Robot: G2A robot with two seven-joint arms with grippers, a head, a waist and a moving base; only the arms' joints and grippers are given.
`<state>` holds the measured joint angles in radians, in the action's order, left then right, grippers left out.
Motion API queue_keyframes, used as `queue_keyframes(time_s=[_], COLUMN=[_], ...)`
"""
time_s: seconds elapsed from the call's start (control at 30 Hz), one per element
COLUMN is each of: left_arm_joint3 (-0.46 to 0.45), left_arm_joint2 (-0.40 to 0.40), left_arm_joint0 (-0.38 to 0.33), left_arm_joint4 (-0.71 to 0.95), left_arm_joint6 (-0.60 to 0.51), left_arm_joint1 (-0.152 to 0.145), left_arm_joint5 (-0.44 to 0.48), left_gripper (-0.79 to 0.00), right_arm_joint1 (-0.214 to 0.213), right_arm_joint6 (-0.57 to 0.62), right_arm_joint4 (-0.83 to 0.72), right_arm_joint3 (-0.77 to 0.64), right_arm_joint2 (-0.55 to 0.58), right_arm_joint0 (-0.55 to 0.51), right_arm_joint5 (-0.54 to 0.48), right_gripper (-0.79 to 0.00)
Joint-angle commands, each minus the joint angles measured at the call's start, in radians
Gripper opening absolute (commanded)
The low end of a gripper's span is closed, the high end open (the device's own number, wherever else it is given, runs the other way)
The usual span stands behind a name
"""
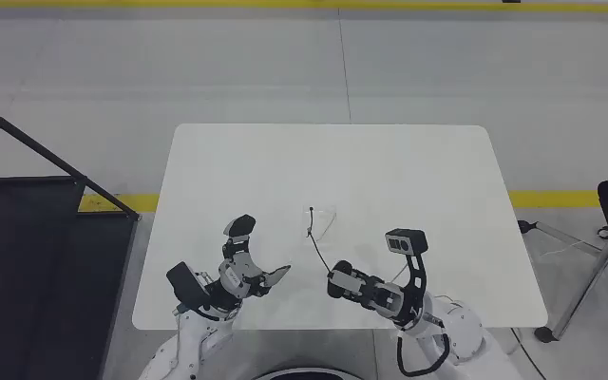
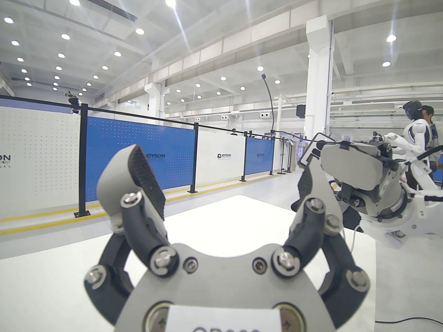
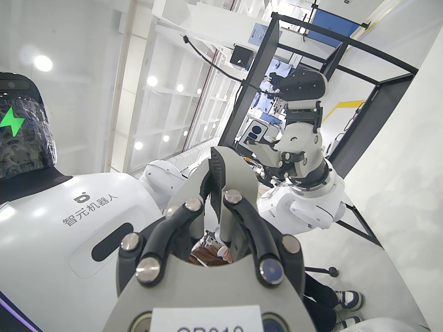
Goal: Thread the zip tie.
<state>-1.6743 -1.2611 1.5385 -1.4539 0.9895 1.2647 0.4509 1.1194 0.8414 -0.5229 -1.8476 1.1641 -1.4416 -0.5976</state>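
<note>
A thin black zip tie (image 1: 316, 242) rises from my right gripper (image 1: 333, 278) over the front middle of the white table (image 1: 427, 190). Its small head (image 1: 311, 210) is the far end. The right gripper (image 3: 213, 155) is shut on the tie's near end. In the left wrist view the zip tie (image 2: 270, 101) curves upward, with the right gripper (image 2: 316, 141) beneath it. My left gripper (image 1: 259, 252) stands open and holds nothing, a short way left of the tie. Its ribbed fingers (image 2: 147, 179) are spread wide apart.
A faint transparent outline (image 1: 326, 221) lies on the table beside the tie's head. A black frame with dark panel (image 1: 57, 237) stands just off the table's left side. Both arms sit near the front edge (image 1: 313, 325).
</note>
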Motion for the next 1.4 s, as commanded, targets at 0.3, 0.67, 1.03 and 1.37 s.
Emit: queue_keyframes(time_s=[0.3,0.67,1.03,1.37], left_arm_joint3=[0.033,0.108,0.132,0.143], left_arm_joint2=[0.060,0.131,0.159,0.169], left_arm_joint0=[-0.028,-0.092,-0.114,-0.126], left_arm_joint4=[-0.132,-0.139,-0.142,-0.143], left_arm_joint6=[0.056,0.148,0.174,0.170], left_arm_joint1=[0.005,0.021,0.027,0.028], left_arm_joint5=[-0.117,-0.212,-0.244,-0.248], left_gripper=[0.000,-0.246,-0.406,-0.730], right_arm_joint1=[0.004,0.004,0.006,0.008], right_arm_joint6=[-0.016,0.085,0.088,0.082], right_arm_joint4=[-0.020,-0.120,-0.085,-0.074], right_arm_joint3=[-0.014,0.011,0.014,0.016], right_arm_joint2=[-0.023,-0.032,-0.046,-0.050], right_arm_joint0=[-0.002,0.028,0.018,0.018], right_arm_joint5=[0.030,0.101,0.100,0.103], right_gripper=[-0.785,-0.785,-0.785,-0.785])
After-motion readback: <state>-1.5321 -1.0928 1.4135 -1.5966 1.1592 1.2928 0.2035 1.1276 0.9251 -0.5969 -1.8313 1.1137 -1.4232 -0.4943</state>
